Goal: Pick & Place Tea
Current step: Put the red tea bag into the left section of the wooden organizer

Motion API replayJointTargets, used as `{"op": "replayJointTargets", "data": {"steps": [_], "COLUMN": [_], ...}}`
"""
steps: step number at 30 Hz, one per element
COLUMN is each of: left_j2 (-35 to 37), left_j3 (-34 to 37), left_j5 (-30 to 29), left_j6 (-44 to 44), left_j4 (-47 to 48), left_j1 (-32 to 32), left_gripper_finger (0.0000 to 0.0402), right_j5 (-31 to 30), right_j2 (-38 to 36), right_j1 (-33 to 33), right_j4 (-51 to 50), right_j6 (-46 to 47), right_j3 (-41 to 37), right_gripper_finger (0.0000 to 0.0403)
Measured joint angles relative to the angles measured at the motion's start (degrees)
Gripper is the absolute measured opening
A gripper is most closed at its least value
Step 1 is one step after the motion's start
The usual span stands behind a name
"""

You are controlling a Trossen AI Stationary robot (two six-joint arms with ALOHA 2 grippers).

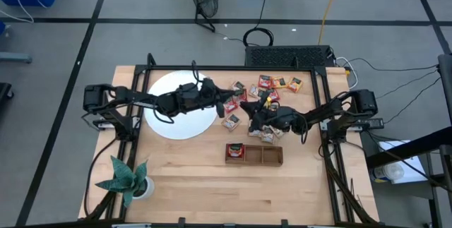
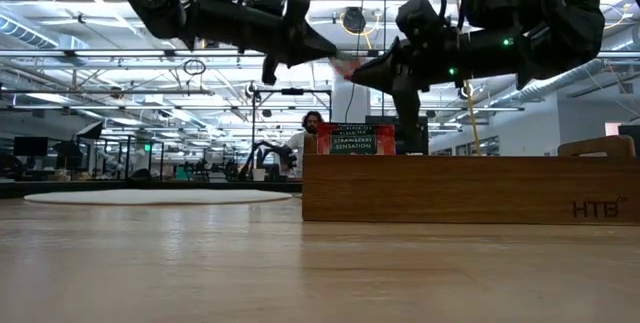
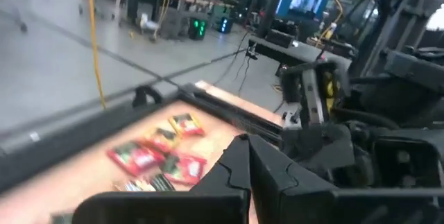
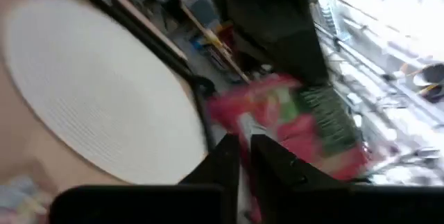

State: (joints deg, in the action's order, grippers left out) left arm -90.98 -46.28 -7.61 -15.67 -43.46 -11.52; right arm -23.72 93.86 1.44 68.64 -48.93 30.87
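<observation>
Nearest the lens: bare wood of counter (image 2: 300, 263), then long side of wooden tray (image 2: 470, 188) w/ one boxed-in sachet (image 2: 355, 141) standing upright in it (end compartment on L hand's side, other two w/o anything showing in high view).

Up above tray, off the counter: L hand (image 2: 322, 55) and R hand (image 2: 362, 69), tip to tip, nearly touching. Between the tips, a red sachet (image 4: 291, 123) w/ green patch, held in the air.

R hand: fingers (image 4: 277, 161) narrow, just a slit, w/ sachet's pale edge sitting in that slit. Gripped there, as far as R wrist view shows.

L hand: fingers (image 3: 236, 165) pressed together, no gap. Can't tell whether pinching sachet's far edge or merely next to it; L wrist view shows nothing red at the tips.

Behind L hand, under its forearm: white disc (image 1: 176, 118), flat on counter, nothing on it.

Beyond and beneath R hand: loose tea sachets (image 1: 265, 81) scattered on counter, red, green, orange-yellow, some touching, some apart. A couple also just beside L hand's tip (image 1: 231, 121), by disc's rim.

Well apart from both hands, at counter corner on L arm's side: small potted plant (image 1: 127, 178).

Past the counter, in the room: a person (image 2: 312, 123), partly hidden by tray.
</observation>
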Motion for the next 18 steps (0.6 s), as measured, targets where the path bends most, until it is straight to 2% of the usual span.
{"op": "replayJointTargets", "data": {"steps": [5, 7, 9, 14, 18], "left_j2": [4.5, 6.6, 9.0, 10.5, 8.0], "left_j3": [0.0, 0.0, -0.1, 0.5, 1.0], "left_j5": [-0.4, 1.3, 4.3, 12.3, 12.6], "left_j6": [11.1, 16.4, 20.3, 27.1, 27.1], "left_j4": [2.0, 4.3, 7.8, 14.5, 14.3], "left_j1": [0.2, 1.2, 2.4, 8.5, 13.8], "left_gripper_finger": [0.0002, 0.0002, 0.0002, 0.0001, 0.0001], "right_j5": [0.0, -0.7, -4.3, -20.8, -22.7], "right_j2": [0.0, 0.0, 0.1, -2.6, -5.6], "right_j1": [0.0, 0.2, 0.4, 2.1, 3.3], "right_j4": [-1.1, -2.0, -1.8, -2.2, -2.4], "right_j6": [7.3, 9.0, 9.2, 9.3, 10.4], "right_j3": [-0.1, -0.1, -0.1, -0.5, -2.8], "right_gripper_finger": [0.0060, 0.0066, 0.0069, 0.0065, 0.0061]}}
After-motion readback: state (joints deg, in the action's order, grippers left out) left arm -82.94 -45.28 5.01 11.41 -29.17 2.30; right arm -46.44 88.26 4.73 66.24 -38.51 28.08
